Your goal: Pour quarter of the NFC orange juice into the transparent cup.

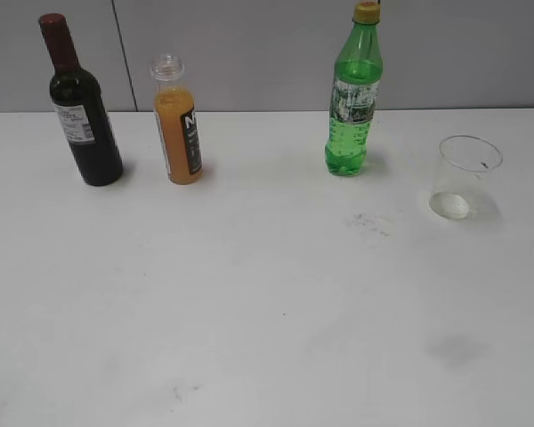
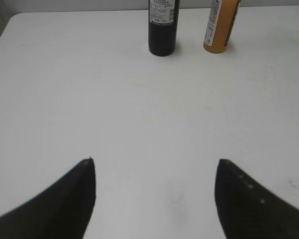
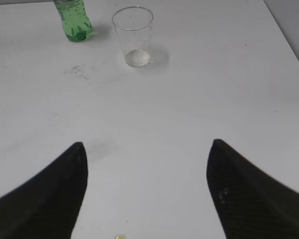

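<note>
The NFC orange juice (image 1: pixel 178 124) stands upright at the back left of the white table, uncapped, with a black label. Its lower part shows in the left wrist view (image 2: pixel 221 27). The transparent cup (image 1: pixel 465 178) stands upright at the right and looks empty; it also shows in the right wrist view (image 3: pixel 133 36). My left gripper (image 2: pixel 155 164) is open and empty over bare table, well in front of the juice. My right gripper (image 3: pixel 147 147) is open and empty, well in front of the cup. Neither gripper shows in the exterior view.
A dark wine bottle (image 1: pixel 82 107) with a red top stands left of the juice (image 2: pixel 163 27). A green soda bottle (image 1: pixel 353 98) stands between juice and cup (image 3: pixel 73 20). Faint smudges mark the table (image 1: pixel 369 222). A small yellowish drop (image 3: pixel 119 237) lies by the right gripper.
</note>
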